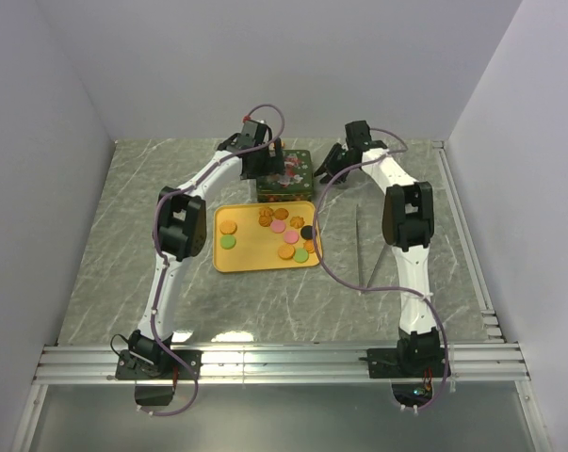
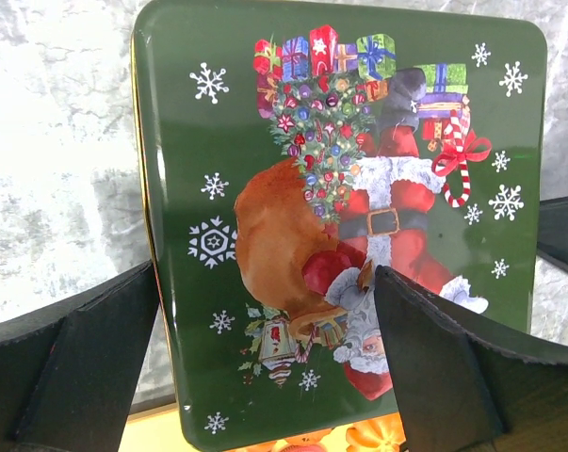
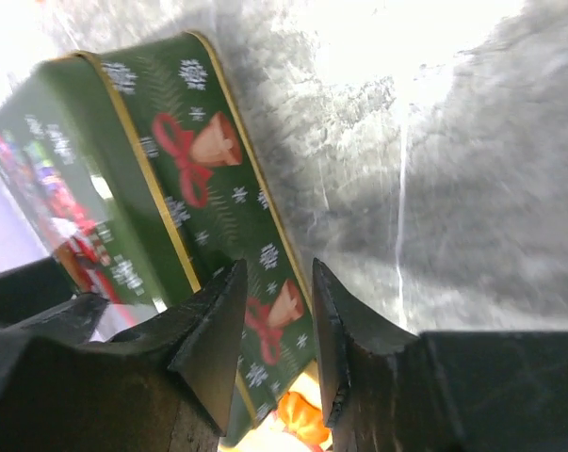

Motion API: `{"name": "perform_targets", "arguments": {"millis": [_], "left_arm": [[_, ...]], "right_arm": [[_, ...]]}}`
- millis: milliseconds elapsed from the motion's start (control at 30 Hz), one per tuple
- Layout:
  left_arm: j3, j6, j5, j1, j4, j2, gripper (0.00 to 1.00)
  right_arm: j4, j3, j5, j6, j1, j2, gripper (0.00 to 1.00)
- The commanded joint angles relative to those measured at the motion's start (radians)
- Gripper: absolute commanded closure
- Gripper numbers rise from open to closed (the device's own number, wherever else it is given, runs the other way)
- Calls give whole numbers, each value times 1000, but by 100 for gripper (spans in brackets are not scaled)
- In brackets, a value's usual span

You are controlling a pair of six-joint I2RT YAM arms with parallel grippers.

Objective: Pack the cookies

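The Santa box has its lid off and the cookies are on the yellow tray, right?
Not quite. The Santa box has its lid on. The left wrist view shows the closed green top with the Santa picture in the middle. The rest is right: the cookies are on the yellow tray.

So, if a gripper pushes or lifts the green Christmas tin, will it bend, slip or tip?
The tin looks like rigid painted metal, so it probably will not bend. Its glossy surface reflects light, so a grip may slip on it. It lies flat and low on the table, so a push would likely slide it, not tip it.
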Motion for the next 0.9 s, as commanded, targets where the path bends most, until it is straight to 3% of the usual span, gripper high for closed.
{"name": "perform_targets", "arguments": {"millis": [0, 133, 267, 300, 400, 600, 867], "left_arm": [[-41, 49, 9, -38, -112, 40, 2], [-41, 50, -20, -38, -115, 38, 2], [-34, 50, -22, -38, -118, 41, 2], [-31, 50, -23, -38, -120, 41, 2], [-28, 50, -25, -37, -124, 44, 2], [-30, 52, -28, -37, -127, 41, 2], [-39, 55, -36, -38, -126, 29, 2]], "right_arm": [[-34, 62, 96, -38, 2, -145, 59], [23, 67, 55, -33, 3, -193, 62], [120, 36, -110, 8, 25, -219, 78], [143, 27, -144, 40, 33, -224, 88], [284, -37, -283, 147, 40, -225, 100], [629, -224, -445, 365, 42, -164, 100], [486, -375, -354, 249, 34, -121, 100]]}}
